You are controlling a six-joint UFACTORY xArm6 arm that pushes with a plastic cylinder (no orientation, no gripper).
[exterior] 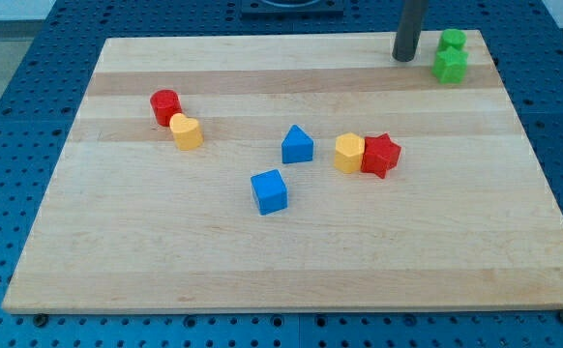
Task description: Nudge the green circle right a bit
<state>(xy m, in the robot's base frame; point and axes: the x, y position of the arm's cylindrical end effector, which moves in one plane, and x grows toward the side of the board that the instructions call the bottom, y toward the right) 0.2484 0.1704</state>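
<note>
Wooden board (291,261) lies on blue pegboard (20,145). Green circle (452,41), small & round, sits at top-right corner, touching green star-like block (450,66) below it. My tip (404,57) stands just left of the circle, apart; it holds nothing.

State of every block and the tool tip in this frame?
Tip: on board, left of green pair.
Green circle: touching green star.
Red cylinder: touching yellow block.
Yellow hexagon: touching red star.
Blue triangle, blue cube: apart.
</note>
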